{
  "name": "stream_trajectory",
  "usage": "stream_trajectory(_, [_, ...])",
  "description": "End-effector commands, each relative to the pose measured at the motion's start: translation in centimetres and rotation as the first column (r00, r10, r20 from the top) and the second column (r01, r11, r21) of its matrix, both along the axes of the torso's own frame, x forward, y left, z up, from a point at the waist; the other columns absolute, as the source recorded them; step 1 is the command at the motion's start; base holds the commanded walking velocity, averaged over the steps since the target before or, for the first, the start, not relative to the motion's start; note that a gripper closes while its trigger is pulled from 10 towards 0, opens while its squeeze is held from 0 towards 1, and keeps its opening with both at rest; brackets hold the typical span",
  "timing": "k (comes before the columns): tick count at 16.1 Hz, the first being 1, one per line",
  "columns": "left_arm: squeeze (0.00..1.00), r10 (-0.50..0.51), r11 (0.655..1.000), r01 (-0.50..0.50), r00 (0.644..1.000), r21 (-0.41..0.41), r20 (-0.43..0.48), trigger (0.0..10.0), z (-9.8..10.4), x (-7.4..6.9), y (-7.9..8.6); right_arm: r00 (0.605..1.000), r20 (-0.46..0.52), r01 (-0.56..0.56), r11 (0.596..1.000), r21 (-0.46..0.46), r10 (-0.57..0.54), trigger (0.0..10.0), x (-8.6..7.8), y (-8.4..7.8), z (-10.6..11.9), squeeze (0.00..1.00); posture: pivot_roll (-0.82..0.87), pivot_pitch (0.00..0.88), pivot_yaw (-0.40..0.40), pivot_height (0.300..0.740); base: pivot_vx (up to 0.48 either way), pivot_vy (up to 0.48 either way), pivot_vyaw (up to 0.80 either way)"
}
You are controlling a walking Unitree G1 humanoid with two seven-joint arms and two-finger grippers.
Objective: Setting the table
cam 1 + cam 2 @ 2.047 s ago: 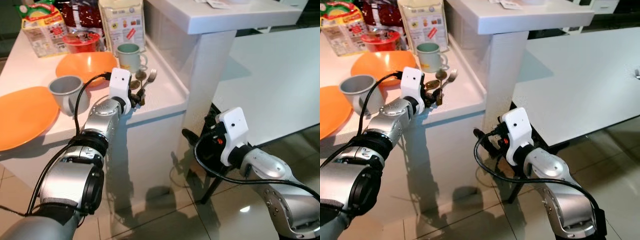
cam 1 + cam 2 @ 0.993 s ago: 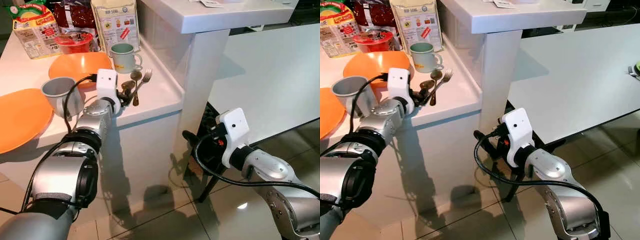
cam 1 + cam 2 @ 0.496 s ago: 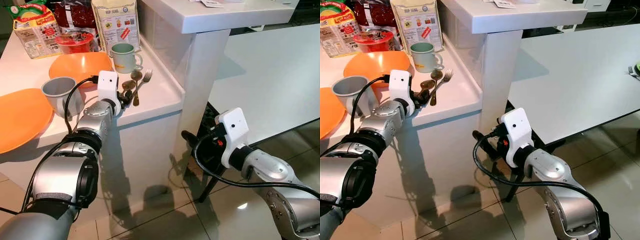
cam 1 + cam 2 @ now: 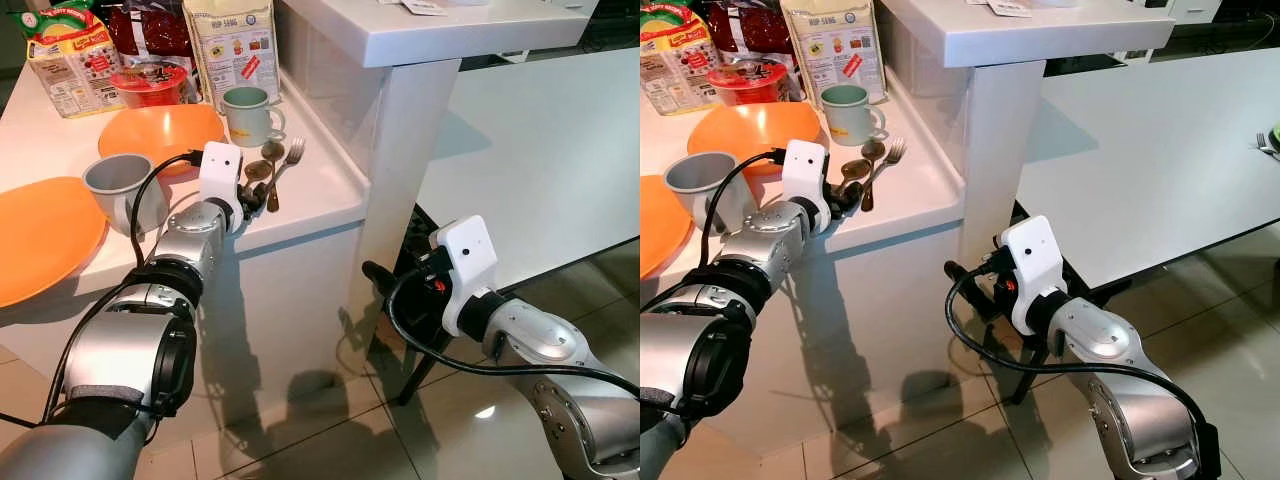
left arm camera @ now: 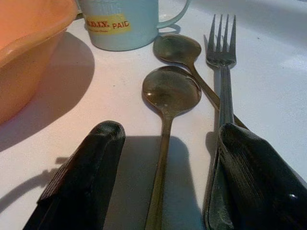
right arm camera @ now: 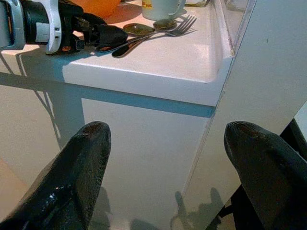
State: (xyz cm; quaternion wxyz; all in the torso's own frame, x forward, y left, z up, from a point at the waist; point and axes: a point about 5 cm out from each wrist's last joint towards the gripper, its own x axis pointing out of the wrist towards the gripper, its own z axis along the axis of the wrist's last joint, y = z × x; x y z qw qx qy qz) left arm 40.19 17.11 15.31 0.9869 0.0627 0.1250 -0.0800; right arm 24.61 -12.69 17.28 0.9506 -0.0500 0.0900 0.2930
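On the white worktop, near its front edge, two spoons and a fork lie side by side just before a green mug, and the left end effector rests spread wide around their handles, gripping nothing. An orange bowl sits beside the mug. The right end effector hangs in front of the worktop, also wide open and empty.

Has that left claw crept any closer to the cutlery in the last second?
Yes. The left gripper has edged toward the mug, its jaws open around the spoon.
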Motion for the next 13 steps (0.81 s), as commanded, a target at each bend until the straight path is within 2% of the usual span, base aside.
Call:
stream_trajectory(1, [0.00, -0.045, 0.997, 0.046, 0.999, 0.064, -0.023, 10.0, 0.02, 0.05, -0.36, 1.000, 0.003, -0.003, 1.000, -0.007, 0.003, 10.0, -0.03, -0.01, 0.27, 0.00, -0.18, 0.000, -0.005, 0.740, 0.000, 0.000, 0.00])
stream_trajectory(2, [0.00, -0.062, 0.991, 0.068, 0.997, 0.117, -0.050, 10.0, -0.38, -0.09, -0.33, 1.000, 0.002, -0.005, 1.000, -0.007, 0.005, 10.0, -0.02, 0.00, 0.28, 0.00, -0.18, 0.000, -0.004, 0.740, 0.000, 0.000, 0.00])
stream_trajectory(3, [0.00, -0.070, 0.988, 0.078, 0.995, 0.131, -0.068, 10.0, -0.56, -0.15, -0.32, 1.000, 0.002, -0.006, 1.000, -0.008, 0.006, 10.0, -0.01, 0.00, 0.28, 0.00, -0.18, 0.000, -0.004, 0.740, 0.000, 0.000, 0.00])
stream_trajectory(8, [0.00, -0.089, 0.987, 0.108, 0.984, 0.116, -0.155, 10.0, -0.94, -0.31, -0.26, 1.000, -0.001, -0.013, 1.000, -0.016, 0.013, 10.0, 0.00, -0.02, 0.23, 0.00, -0.18, 0.000, -0.007, 0.740, 0.000, 0.000, 0.00])
stream_trajectory(11, [0.00, -0.102, 0.993, 0.111, 0.967, 0.027, -0.234, 7.9, -0.86, -0.39, -0.31, 1.000, -0.004, -0.022, 1.000, -0.021, 0.022, 10.0, 0.00, 0.09, 0.19, 0.00, -0.18, 0.000, -0.007, 0.740, 0.000, 0.000, 0.00])
stream_trajectory(12, [0.00, -0.102, 0.994, 0.111, 0.966, 0.024, -0.238, 6.5, -0.86, -0.39, -0.31, 1.000, -0.004, -0.023, 1.000, -0.021, 0.023, 10.0, 0.00, 0.09, 0.19, 0.00, -0.18, 0.000, -0.007, 0.740, 0.000, 0.000, 0.00])
stream_trajectory(13, [0.00, -0.106, 0.993, 0.114, 0.963, 0.019, -0.246, 5.8, -0.88, -0.41, -0.32, 1.000, -0.005, -0.024, 0.999, -0.022, 0.024, 10.0, -0.01, 0.10, 0.16, 0.00, -0.18, 0.000, -0.007, 0.740, 0.000, 0.000, 0.00])
